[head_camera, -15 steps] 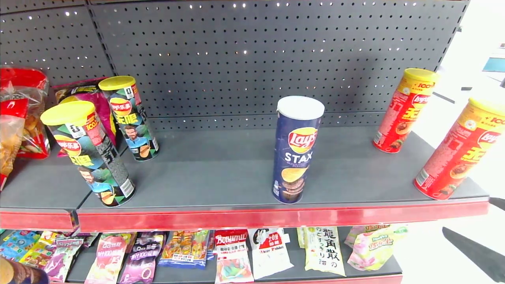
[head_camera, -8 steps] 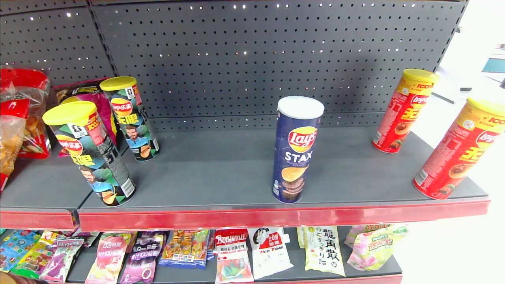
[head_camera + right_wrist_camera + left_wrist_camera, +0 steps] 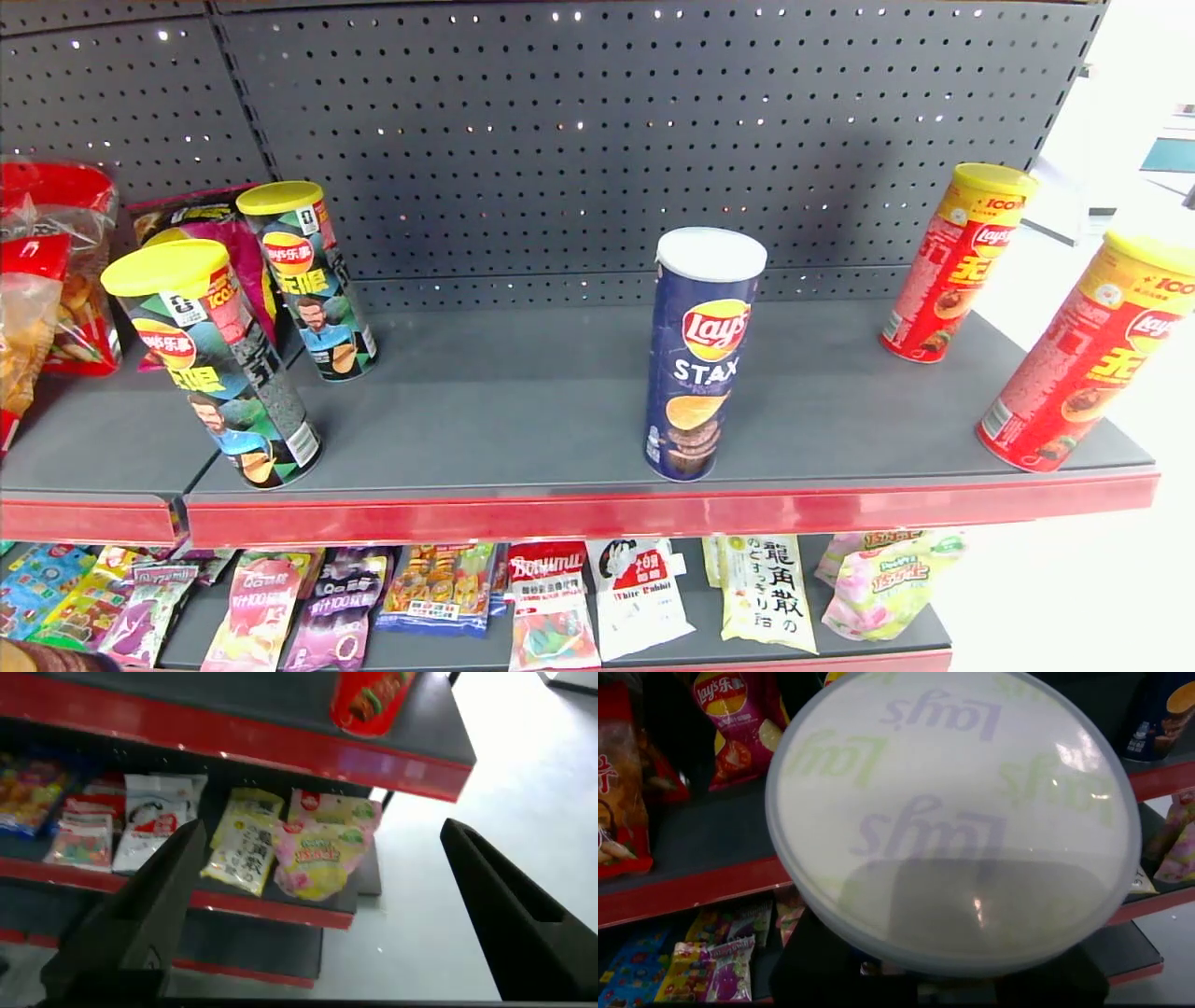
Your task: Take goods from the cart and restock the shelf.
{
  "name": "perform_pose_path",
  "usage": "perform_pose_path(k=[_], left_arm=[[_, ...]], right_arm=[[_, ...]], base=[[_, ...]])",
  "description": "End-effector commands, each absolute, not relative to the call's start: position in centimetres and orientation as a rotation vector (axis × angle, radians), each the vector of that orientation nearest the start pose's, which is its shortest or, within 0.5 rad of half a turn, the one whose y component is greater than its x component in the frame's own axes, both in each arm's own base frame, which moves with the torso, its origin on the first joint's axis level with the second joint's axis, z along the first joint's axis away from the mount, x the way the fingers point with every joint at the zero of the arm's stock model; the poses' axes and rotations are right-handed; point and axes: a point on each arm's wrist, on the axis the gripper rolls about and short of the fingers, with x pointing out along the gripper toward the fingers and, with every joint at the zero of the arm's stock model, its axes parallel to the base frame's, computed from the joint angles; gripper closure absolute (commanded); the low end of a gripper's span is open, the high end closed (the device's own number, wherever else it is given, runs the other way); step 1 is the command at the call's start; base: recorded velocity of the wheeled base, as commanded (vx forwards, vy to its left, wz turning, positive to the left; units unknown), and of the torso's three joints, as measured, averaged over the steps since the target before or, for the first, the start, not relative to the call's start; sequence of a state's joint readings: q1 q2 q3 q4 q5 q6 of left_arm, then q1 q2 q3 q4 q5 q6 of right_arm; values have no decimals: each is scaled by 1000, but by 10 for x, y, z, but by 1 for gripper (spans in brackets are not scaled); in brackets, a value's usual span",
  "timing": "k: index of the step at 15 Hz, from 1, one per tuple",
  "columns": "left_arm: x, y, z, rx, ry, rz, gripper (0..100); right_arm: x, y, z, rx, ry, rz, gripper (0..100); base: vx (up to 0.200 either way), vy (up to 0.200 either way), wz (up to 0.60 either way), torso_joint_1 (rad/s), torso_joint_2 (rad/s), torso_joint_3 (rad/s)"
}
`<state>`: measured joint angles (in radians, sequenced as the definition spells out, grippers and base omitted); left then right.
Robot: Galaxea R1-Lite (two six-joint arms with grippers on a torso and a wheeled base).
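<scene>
The cylindrical chip can with translucent white plastic lid (image 3: 952, 812) is sitting before the red-edged grey shelf (image 3: 691, 891), lid facing the left wrist camera, long axis running away from it; how it is gripped cannot be told. The right gripper (image 3: 325, 831) is holding its fingers (image 3: 140, 924) spread wide.

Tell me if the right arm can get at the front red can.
Probably yes: the right gripper is open and empty; the red can stands at the shelf's front edge, nothing before it.

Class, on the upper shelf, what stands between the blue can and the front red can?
Nothing: the head view shows bare grey shelf from the blue can to the front red can.
</scene>
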<state>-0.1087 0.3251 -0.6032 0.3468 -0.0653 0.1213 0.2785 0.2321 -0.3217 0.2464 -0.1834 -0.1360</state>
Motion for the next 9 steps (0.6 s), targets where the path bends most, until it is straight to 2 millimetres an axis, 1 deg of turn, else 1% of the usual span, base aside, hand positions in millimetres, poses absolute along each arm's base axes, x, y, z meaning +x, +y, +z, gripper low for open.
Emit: perform_pose_path(k=[1, 2, 3, 4, 6, 7, 8, 9], left_arm=[[-33, 2, 209, 120, 68, -176, 100], [-33, 2, 209, 121, 71, -176, 100], [-32, 2, 210, 121, 73, -176, 100], [-32, 2, 210, 121, 74, -175, 100], [-32, 2, 209, 121, 74, -170, 100], [-31, 2, 208, 125, 81, -159, 100], [-29, 2, 209, 129, 86, -147, 100], [-28, 2, 209, 131, 91, -143, 100]], right_arm=[[1, -6, 122, -122, 186, -46, 0], [8, -6, 122, -90, 222, -193, 0], [9, -6, 123, -73, 240, -286, 0], [7, -7, 119, -69, 238, -320, 0], [-10, -5, 91, -119, 147, -232, 0], [-17, -4, 85, -140, 79, -170, 0], [-18, -5, 85, -146, 53, -105, 0], [-18, -4, 85, -146, 52, -110, 0]], base=[[0, 0, 0, 0, 0, 0], [0, 0, 0, 0, 0, 0], [0, 0, 0, 0, 0, 0], [0, 0, 0, 0, 0, 0], [0, 0, 0, 0, 0, 0], [0, 0, 0, 0, 0, 0], [0, 0, 0, 0, 0, 0], [0, 0, 0, 0, 0, 0]])
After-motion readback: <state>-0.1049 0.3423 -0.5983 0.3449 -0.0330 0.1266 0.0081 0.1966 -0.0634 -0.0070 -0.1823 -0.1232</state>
